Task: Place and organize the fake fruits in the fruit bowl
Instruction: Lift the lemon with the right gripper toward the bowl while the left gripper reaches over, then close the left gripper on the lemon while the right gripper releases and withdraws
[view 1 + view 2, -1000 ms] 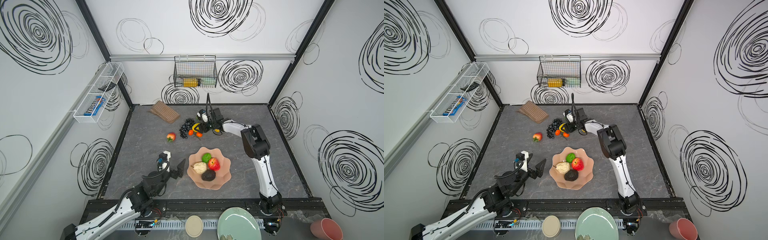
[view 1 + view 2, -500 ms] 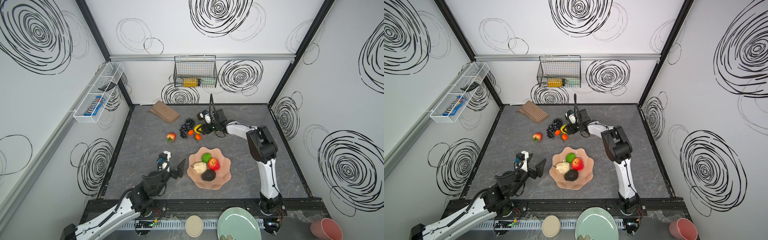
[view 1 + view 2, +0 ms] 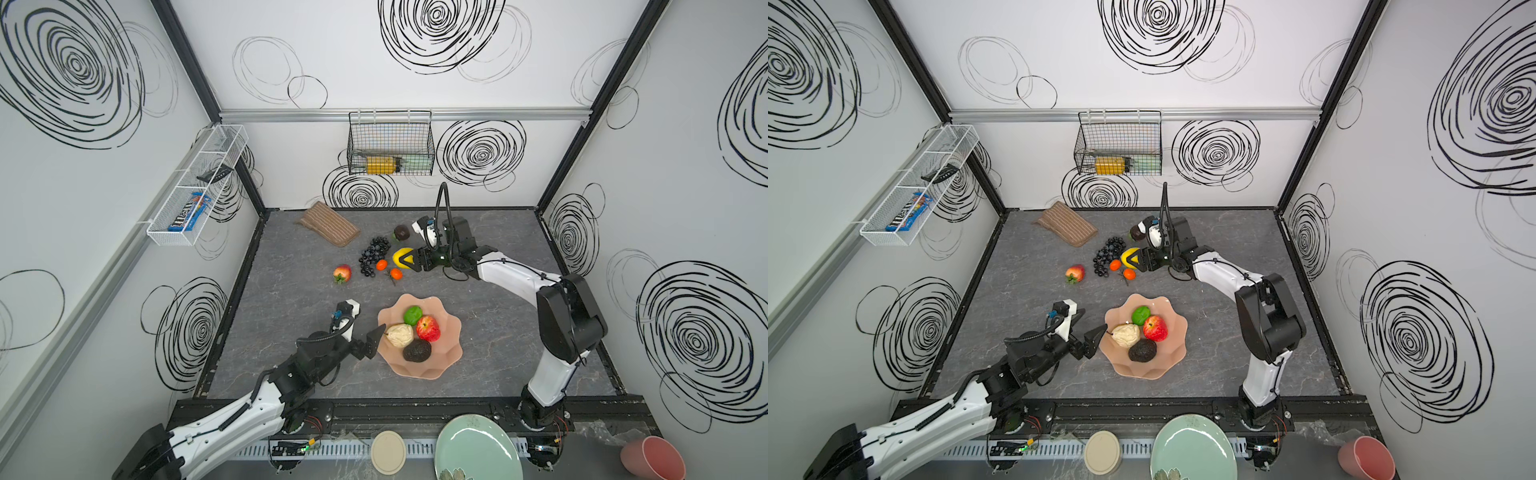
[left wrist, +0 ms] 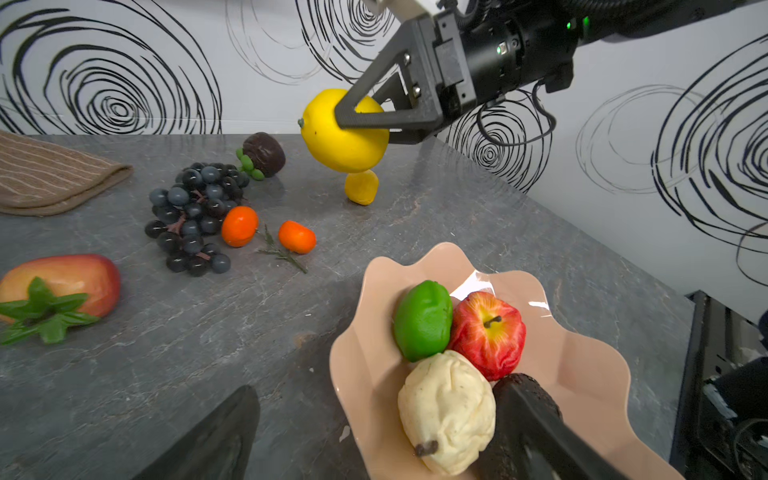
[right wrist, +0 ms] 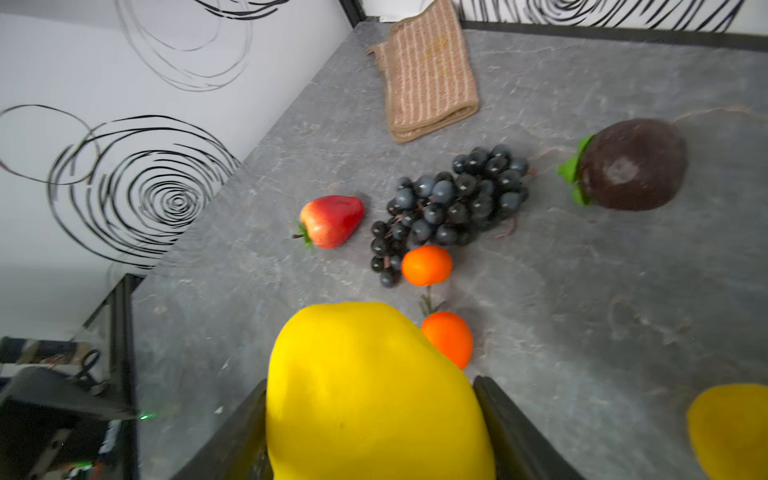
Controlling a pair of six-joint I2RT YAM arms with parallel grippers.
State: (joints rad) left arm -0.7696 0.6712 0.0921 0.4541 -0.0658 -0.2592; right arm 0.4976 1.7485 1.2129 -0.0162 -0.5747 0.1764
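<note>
The peach fruit bowl (image 3: 415,369) (image 4: 582,374) holds a lime (image 3: 412,315), an apple (image 3: 428,328), a beige fruit (image 3: 400,335) and an avocado (image 3: 417,351). My left gripper (image 3: 368,328) (image 4: 380,390) stands open at the bowl's left rim, short of the avocado, gripping nothing. My right gripper (image 3: 401,258) (image 5: 370,380) is shut on a yellow lemon (image 5: 374,395) (image 4: 332,141), held above the table. On the table lie grapes (image 3: 374,255), two tangerines (image 3: 381,264) (image 3: 396,273), a strawberry (image 3: 342,273), a dark round fruit (image 3: 402,232) and a yellow fruit (image 4: 361,187).
A folded brown cloth (image 3: 328,224) lies at the back left. A wire basket (image 3: 390,143) hangs on the back wall and a white wire shelf (image 3: 195,187) on the left wall. A mint plate (image 3: 478,451), a beige lid (image 3: 388,452) and a coral cup (image 3: 652,457) sit beyond the front rail.
The right arm's elbow has swung to the right and toward the front, and the lemon in its gripper has shifted slightly right. The left arm has moved slightly right.
</note>
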